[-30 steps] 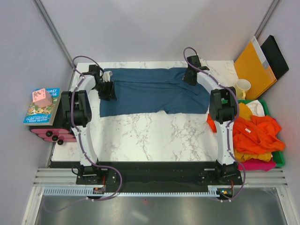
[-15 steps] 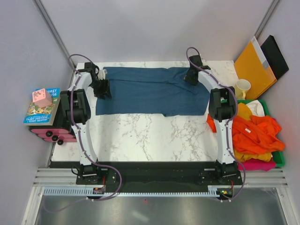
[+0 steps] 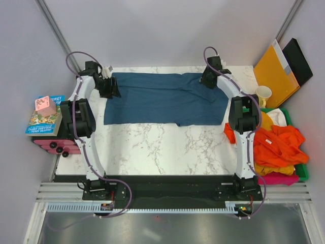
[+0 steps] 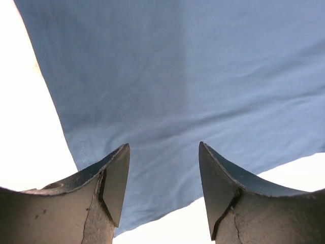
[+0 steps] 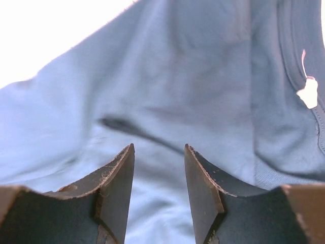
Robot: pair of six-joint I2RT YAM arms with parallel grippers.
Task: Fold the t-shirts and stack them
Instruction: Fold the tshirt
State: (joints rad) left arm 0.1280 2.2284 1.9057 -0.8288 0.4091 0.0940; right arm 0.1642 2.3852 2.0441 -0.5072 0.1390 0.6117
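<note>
Left gripper (image 3: 108, 87) is hanging over the left end of the dark teal t-shirt (image 3: 167, 99). Its fingers (image 4: 114, 178) are standing partly apart and gripping nothing, with cloth showing through the gap. The shirt is lying spread flat across the far half of the marble table (image 3: 152, 147). Right gripper (image 3: 208, 79) is sitting over the shirt's far right corner, jaws likewise parted and empty. Orange, yellow and pink t-shirts (image 3: 279, 145) are lying heaped in the green bin (image 3: 304, 173) at the right edge.

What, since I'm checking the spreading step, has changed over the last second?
The left gripper moved left and toward the far edge, and the left edge of the teal t-shirt stretched leftward with it. The right gripper crept slightly farther away. Both jaws now stand open above the cloth. The orange t-shirts, mug and books stayed put.
</note>
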